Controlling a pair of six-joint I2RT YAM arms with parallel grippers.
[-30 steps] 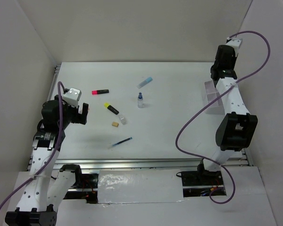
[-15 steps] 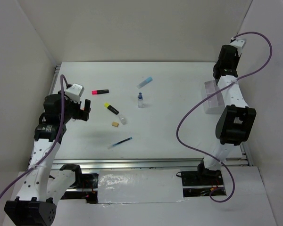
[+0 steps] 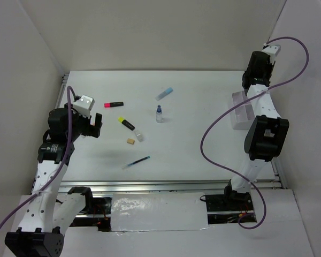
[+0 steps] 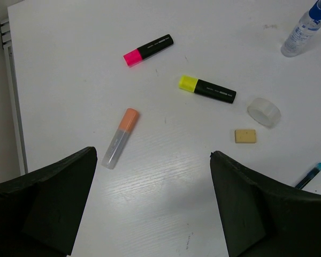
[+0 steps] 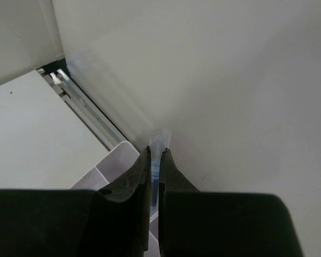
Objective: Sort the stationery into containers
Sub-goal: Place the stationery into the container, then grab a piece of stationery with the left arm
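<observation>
Left gripper (image 4: 152, 156): we see its jaws spread wide and empty, hanging above the white table (image 3: 203, 144) over the left-hand cluster.
Right gripper (image 5: 155, 154): pinched tight on a thin clear pen with a blue core (image 5: 159, 140), close to the right wall.
Container: a translucent clear plastic organiser tray (image 3: 239, 110) sits at the table's right edge, below the held pen. We cannot tell what its compartments hold.
Loose items: a pink black-ended highlighter (image 3: 113, 104), yellow black-ended highlighter (image 3: 126, 123), light-blue-capped clear tube (image 3: 163, 93), tiny blue-capped bottle (image 3: 159, 114), tan eraser block (image 3: 130, 141), small clear round piece (image 4: 264, 112), second thin blue pen (image 3: 137, 161) and orange-capped clear tube (image 4: 120, 138).
Progress: we judge sorting barely begun, with one pen near delivery and eight pieces left to carry across.
</observation>
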